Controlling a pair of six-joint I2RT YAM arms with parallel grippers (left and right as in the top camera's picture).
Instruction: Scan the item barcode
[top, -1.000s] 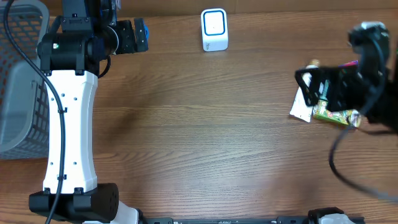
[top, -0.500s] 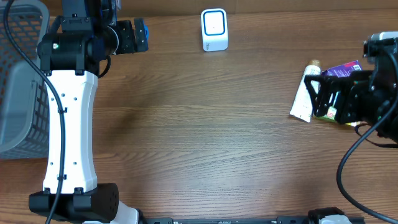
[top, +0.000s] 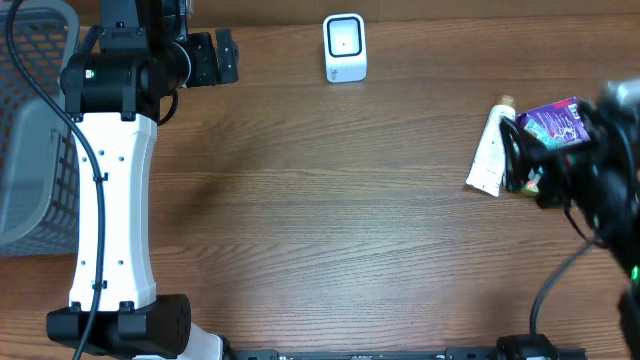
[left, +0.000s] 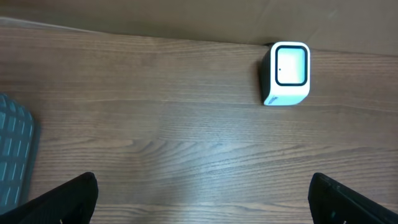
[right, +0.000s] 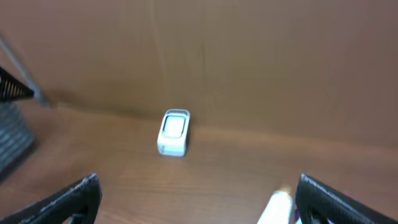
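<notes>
The white barcode scanner stands at the table's far edge; it also shows in the left wrist view and, blurred, in the right wrist view. At the right lie the items: a white tube and a purple packet. The tube's tip shows in the right wrist view. My right gripper hangs open over them, blurred, with nothing between its fingers. My left gripper is open and empty at the far left, fingers wide apart, facing the scanner.
A grey mesh basket stands at the left edge, its corner in the left wrist view. Under the right gripper a green packet peeks out, mostly hidden. A brown wall backs the table.
My right arm has moved slightly to the right, uncovering the purple packet and the tube. The left arm has not moved.
</notes>
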